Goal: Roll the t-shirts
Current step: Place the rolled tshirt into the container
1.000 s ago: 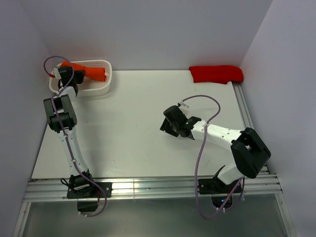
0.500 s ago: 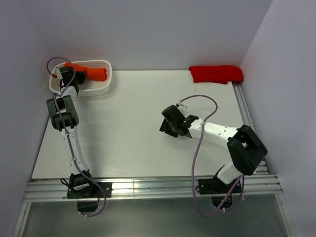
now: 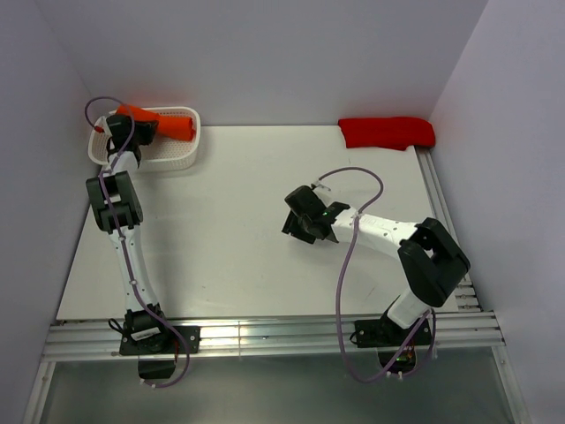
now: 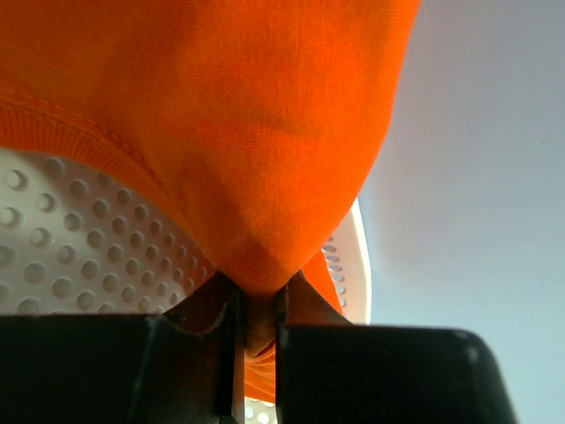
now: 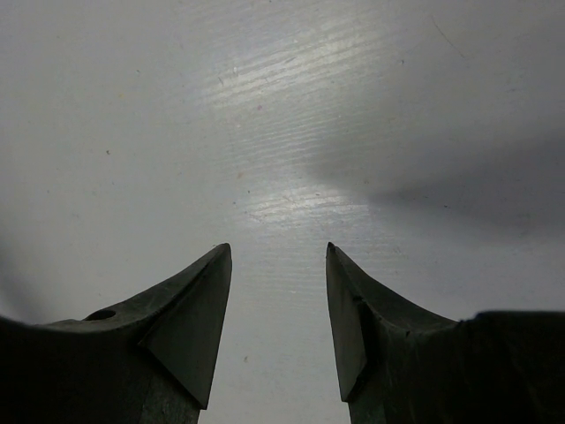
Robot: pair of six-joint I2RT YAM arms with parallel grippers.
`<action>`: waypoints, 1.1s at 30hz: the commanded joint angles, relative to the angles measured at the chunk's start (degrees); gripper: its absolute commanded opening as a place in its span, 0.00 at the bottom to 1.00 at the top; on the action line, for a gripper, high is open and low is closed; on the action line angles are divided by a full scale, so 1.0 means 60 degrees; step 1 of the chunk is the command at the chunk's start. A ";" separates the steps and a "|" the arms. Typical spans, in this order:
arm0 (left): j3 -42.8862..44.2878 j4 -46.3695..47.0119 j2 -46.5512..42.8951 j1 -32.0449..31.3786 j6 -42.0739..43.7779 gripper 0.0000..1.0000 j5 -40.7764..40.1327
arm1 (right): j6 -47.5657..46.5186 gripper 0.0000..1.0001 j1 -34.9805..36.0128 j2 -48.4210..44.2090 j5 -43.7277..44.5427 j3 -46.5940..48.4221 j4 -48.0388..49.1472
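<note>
Reading this as early in the job: left jaws are clenched on a fold of the bright orange cloth t-shirt (image 3: pixel 169 128), which sits bunched in and over the white perforated plastic basket (image 3: pixel 181 152) at the far-left corner of the white counter (image 3: pixel 229 221). Right jaws stand apart, empty, over bare mid-counter. Darker red cloth t-shirt (image 3: pixel 387 132) lies bundled at the far-right corner (rolled or only folded, can't tell). Orange one is neither spread nor rolled yet, so most of the work looks left.

Top: overhead, looking down, whole table (image 3: pixel 229 203). Left wrist: close on orange t-shirt (image 4: pixel 221 132). Right wrist: near table.
</note>
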 commanded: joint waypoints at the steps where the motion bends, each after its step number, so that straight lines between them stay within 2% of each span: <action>1: 0.0538 -0.0127 -0.0004 0.0015 -0.0199 0.07 -0.0250 | -0.0144 0.54 -0.0056 0.0097 0.0026 0.0410 -0.0067; 8: 0.0348 -0.0625 -0.0238 0.0015 -0.0170 0.43 -0.0719 | -0.0144 0.54 -0.0071 -0.0079 0.0012 0.0278 -0.0097; 11: 0.0129 -0.0625 -0.0384 0.0000 -0.0214 0.54 -0.0675 | -0.0173 0.54 -0.0070 -0.0138 -0.0003 0.0219 -0.0111; 14: 0.0026 -0.0860 -0.0618 0.0015 -0.0229 0.61 -0.0733 | -0.0188 0.54 -0.0071 -0.0167 -0.0032 0.0190 -0.0111; 17: -0.0267 -0.1137 -0.0999 0.0015 -0.0229 0.84 -0.1011 | -0.0203 0.54 -0.0071 -0.0182 -0.0091 0.0176 -0.0053; 20: -0.0559 -0.1402 -0.1365 0.0000 -0.0317 0.98 -0.1304 | -0.0232 0.54 -0.0071 -0.0182 -0.0164 0.0175 0.0006; 33: -0.1249 -0.1753 -0.2260 0.0015 -0.0259 0.99 -0.1583 | -0.0276 0.54 -0.0114 -0.0533 -0.0369 -0.0190 0.0197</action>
